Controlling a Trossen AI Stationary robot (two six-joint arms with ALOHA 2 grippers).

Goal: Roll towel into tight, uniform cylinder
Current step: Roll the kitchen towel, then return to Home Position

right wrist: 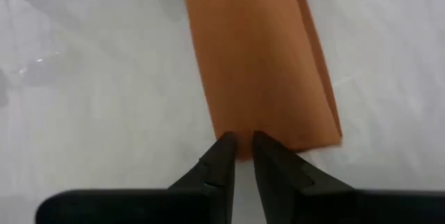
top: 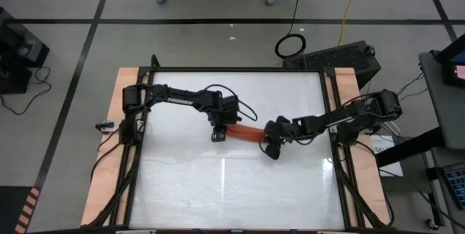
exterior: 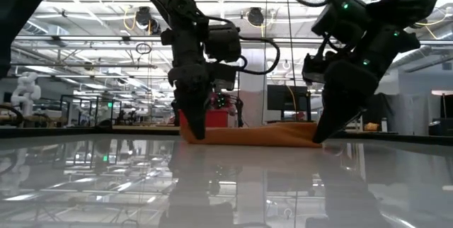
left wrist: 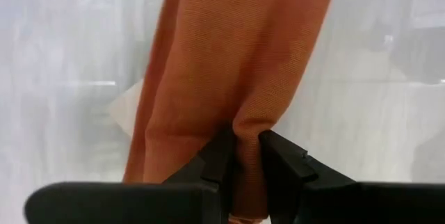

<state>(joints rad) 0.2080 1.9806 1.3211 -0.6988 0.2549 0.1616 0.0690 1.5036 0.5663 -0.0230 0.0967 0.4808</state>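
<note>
The rust-orange towel (top: 245, 133) lies near the middle of the white table as a narrow rolled strip, running left to right. My left gripper (top: 218, 134) is at its left end, shut on a pinched fold of the cloth (left wrist: 229, 57). My right gripper (top: 270, 149) is at its right end, fingers almost together on the very edge of the towel (right wrist: 257, 64). In the low view the towel (exterior: 258, 136) rests on the tabletop between the left gripper (exterior: 197, 134) and the right gripper (exterior: 322, 137), both tips down at the surface.
The white tabletop (top: 218, 190) has a black frame and wooden side strips (top: 109, 161). A black box (top: 341, 56) and a cable loop (top: 290, 44) lie on the floor beyond the back edge. Equipment stands to the right (top: 443, 74).
</note>
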